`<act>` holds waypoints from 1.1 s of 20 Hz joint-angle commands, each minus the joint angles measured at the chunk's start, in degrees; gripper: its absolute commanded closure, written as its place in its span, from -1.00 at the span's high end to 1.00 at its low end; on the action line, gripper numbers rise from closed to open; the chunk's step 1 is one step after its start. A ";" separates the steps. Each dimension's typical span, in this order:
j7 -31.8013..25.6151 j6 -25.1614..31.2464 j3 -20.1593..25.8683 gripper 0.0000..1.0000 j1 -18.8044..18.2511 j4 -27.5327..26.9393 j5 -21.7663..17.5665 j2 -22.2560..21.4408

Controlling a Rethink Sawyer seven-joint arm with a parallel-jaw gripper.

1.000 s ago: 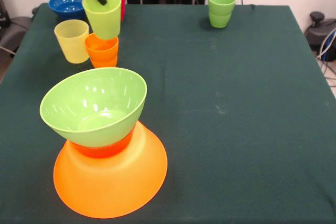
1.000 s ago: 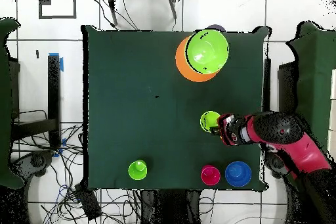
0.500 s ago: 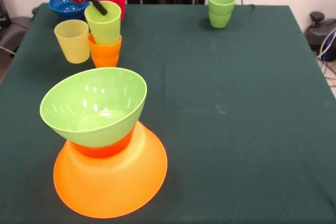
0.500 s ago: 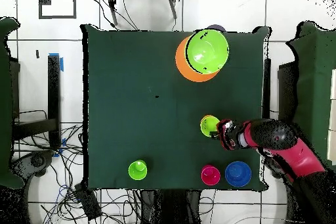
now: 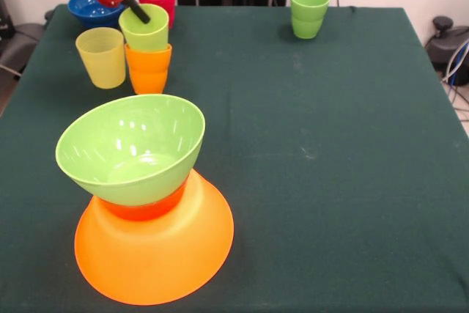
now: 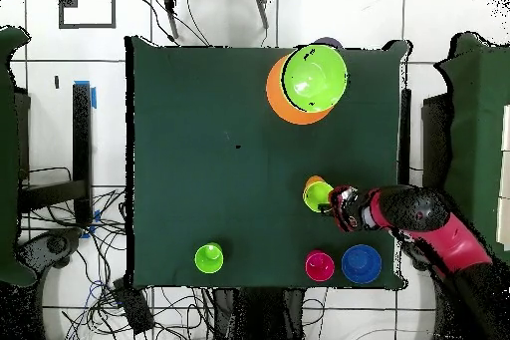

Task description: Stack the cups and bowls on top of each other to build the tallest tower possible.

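Lowered by the gripper (image 5: 139,12) clamping its rim, lime cup (image 5: 146,31) nests in orange cup (image 5: 149,71), beside yellow cup (image 5: 101,56).

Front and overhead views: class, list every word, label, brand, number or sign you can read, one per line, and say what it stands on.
None: no readable text in either view.
The cups, the lime green bowl, the big orange bowl and the green tablecloth are plain.
The robot arm shows no legible marking.
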 commanded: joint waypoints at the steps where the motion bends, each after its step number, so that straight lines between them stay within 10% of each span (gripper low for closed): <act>1: -11.11 -2.06 3.84 -1.00 1.00 0.07 -4.43 2.02; 22: -9.67 -5.99 5.99 -1.00 1.73 -2.45 -7.05 1.59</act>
